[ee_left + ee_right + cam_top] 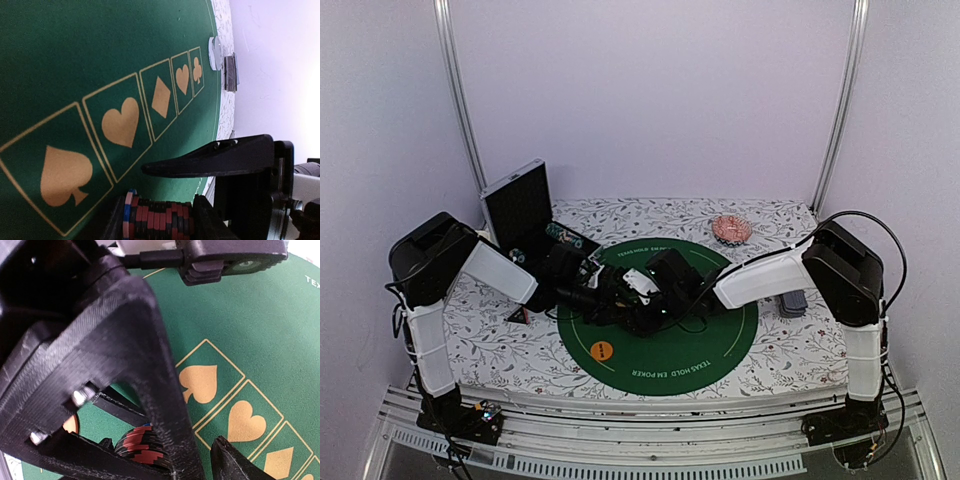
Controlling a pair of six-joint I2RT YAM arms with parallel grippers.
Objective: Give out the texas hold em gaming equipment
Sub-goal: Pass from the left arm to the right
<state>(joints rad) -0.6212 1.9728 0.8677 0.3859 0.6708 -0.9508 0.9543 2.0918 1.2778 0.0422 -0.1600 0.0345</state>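
Poker chips [156, 216], one stack, red-and-black striped, a blue and a pale one at one end. Where on the green mat [720, 340]?
— Over its middle left, turned on its side. The left gripper [160, 226] is part closed on the two flat ends.
— Handling?
— Probably light, hard and smooth. A stack on its side holds by end pressure alone; slacken and it likely spills. Take the end faces, or pinch a few off by their rims.
— Right gripper [205, 460]?
— At the stack, jaws apart, chips showing between them.
— Other stock?
— Orange disc [603, 350], on the mat's near left. Cards [792, 303], just off its right edge, a pale disc [215, 52] beside them.
— Unverified?
— From above, both grippers cover the stack. The right wrist view hides part of it behind the left gripper. Chip count not readable; no triangular marker made out.
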